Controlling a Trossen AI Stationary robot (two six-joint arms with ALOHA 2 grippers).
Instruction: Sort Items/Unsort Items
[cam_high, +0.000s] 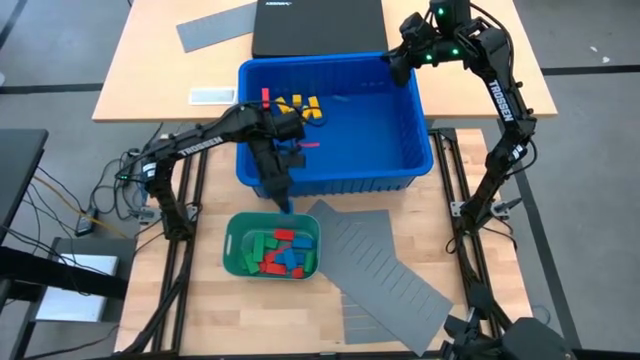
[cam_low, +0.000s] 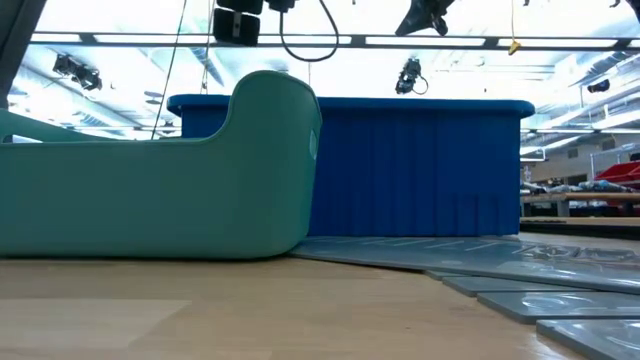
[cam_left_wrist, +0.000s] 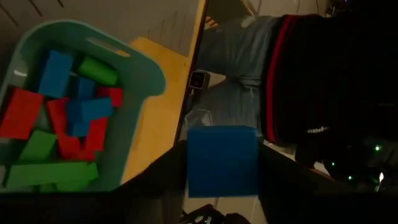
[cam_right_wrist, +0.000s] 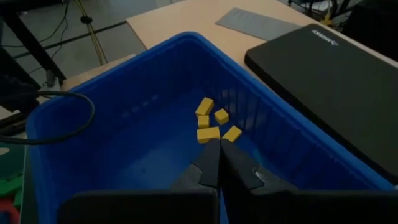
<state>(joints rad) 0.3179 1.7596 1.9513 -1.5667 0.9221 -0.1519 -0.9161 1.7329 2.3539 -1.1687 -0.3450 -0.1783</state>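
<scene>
The left gripper (cam_high: 283, 203) holds a blue block (cam_left_wrist: 222, 160) between its fingers, just past the near wall of the blue bin (cam_high: 420, 120) and above the teal tray (cam_high: 236, 250), where red, green and blue blocks (cam_high: 283, 251) lie piled. The right gripper (cam_right_wrist: 219, 163), fingers pressed together on nothing, hovers over the bin's far right corner, with yellow blocks (cam_right_wrist: 213, 124) on the bin floor. "TROSSEN" reads in white along both arms.

Teal-green oblong plastic tray (cam_low: 150, 190) cut off by the low view's left edge, its contents hidden behind its wall, large blue plastic bin (cam_low: 400, 165) interior likewise hidden, left gripper (cam_high: 281, 200) fingertips too small to resolve from above
</scene>
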